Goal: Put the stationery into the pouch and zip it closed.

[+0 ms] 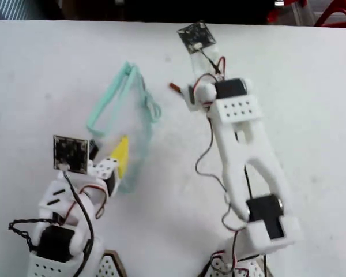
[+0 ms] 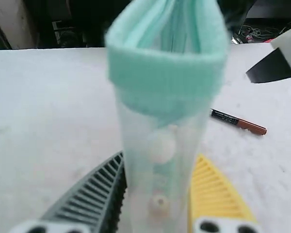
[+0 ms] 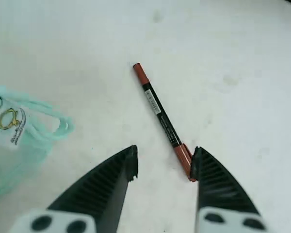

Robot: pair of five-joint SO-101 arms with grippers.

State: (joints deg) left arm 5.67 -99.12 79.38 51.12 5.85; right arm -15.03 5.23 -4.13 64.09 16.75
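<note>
While the bench point(image 1: 305, 69) bore everything, the pouch point(image 1: 124, 109) lay left of centre, one end pinched in the left claw point(image 2: 160, 162). The right claw point(image 3: 165, 153) hung spread over the pen point(image 3: 157, 111), which lay near the pouch. Risk: the pen's end sat against one finger, off-centre, so closing could flick or pivot it.

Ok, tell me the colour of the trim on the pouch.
Mint green, on a clear pouch body; the left wrist view shows it best.

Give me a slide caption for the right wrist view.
Open right gripper over one end of the pen, mint pouch nearby.
</note>
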